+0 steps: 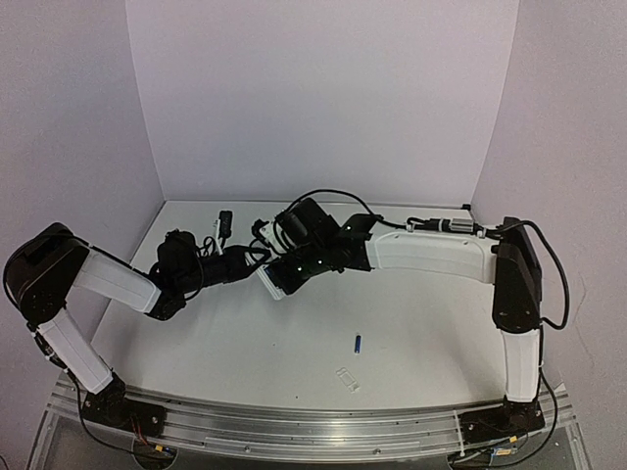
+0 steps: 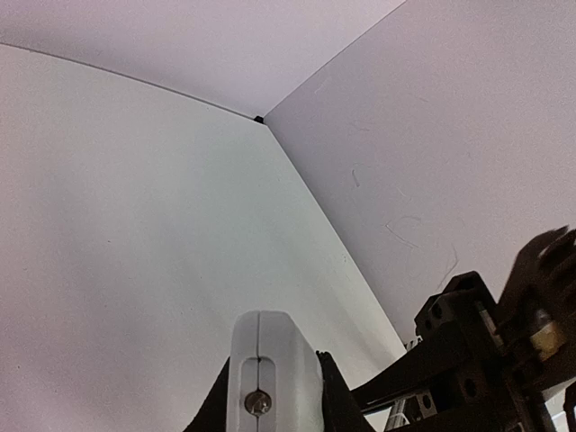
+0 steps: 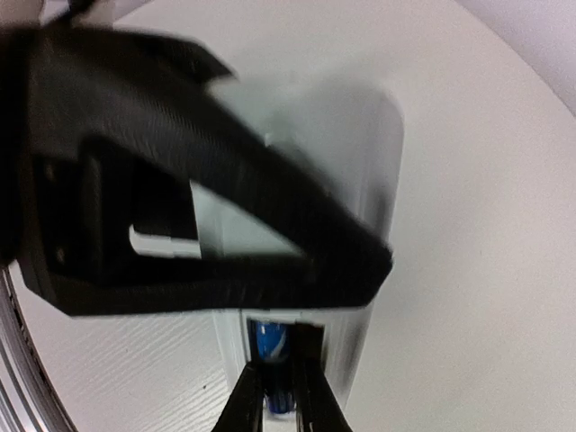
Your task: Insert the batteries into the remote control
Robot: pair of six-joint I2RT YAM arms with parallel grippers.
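The white remote control (image 1: pixel 273 283) is held above the table's middle. My left gripper (image 1: pixel 259 262) is shut on it; in the left wrist view the remote's end (image 2: pixel 274 346) sits between the jaws of the left gripper (image 2: pixel 274 391). My right gripper (image 3: pixel 279 396) is shut on a blue battery (image 3: pixel 268 342) and holds it in the open compartment of the remote (image 3: pixel 364 153). A black left finger (image 3: pixel 225 216) crosses that view. In the top view the right gripper (image 1: pixel 284 272) meets the remote. A second blue battery (image 1: pixel 358 344) lies on the table.
A small clear cover piece (image 1: pixel 347 378) lies near the front, right of centre. A small black object (image 1: pixel 224 223) lies at the back right. Walls close the table on three sides. The metal rail (image 1: pixel 313 431) runs along the near edge.
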